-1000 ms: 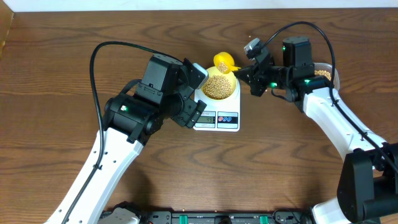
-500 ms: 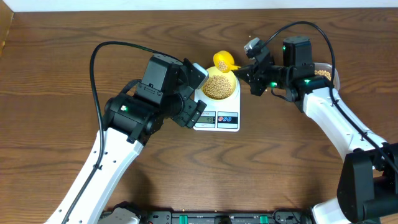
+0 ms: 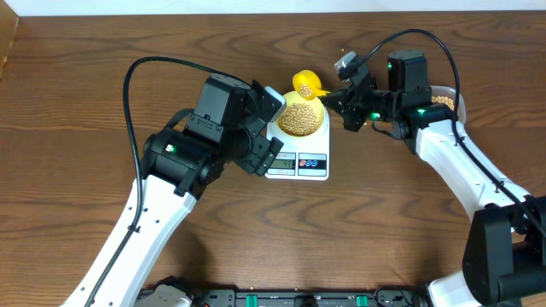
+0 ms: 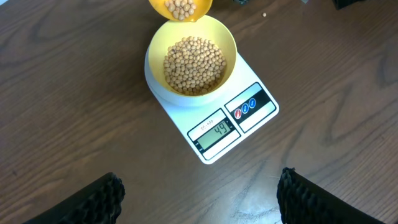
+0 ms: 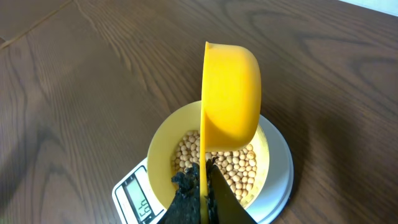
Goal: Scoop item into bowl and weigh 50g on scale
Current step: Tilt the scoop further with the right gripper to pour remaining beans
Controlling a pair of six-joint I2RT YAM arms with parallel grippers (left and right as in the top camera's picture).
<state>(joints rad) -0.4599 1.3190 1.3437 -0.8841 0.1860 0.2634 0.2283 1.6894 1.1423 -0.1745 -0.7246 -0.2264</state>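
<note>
The pale yellow bowl (image 3: 300, 117) holds many tan beans (image 4: 194, 63) and sits on the white scale (image 3: 299, 158); its display (image 4: 213, 132) reads 49. My right gripper (image 3: 341, 104) is shut on the handle of a bright yellow scoop (image 3: 305, 85), tilted on its side above the bowl's far rim, with some beans still in it (image 4: 181, 7). In the right wrist view the scoop (image 5: 230, 93) hangs over the bowl (image 5: 163, 143). My left gripper (image 4: 199, 196) is open and empty, hovering over bare table in front of the scale.
A clear tub (image 3: 444, 101) with beans stands behind my right arm at the right. A stray bean (image 4: 265, 14) lies on the wood beyond the scale.
</note>
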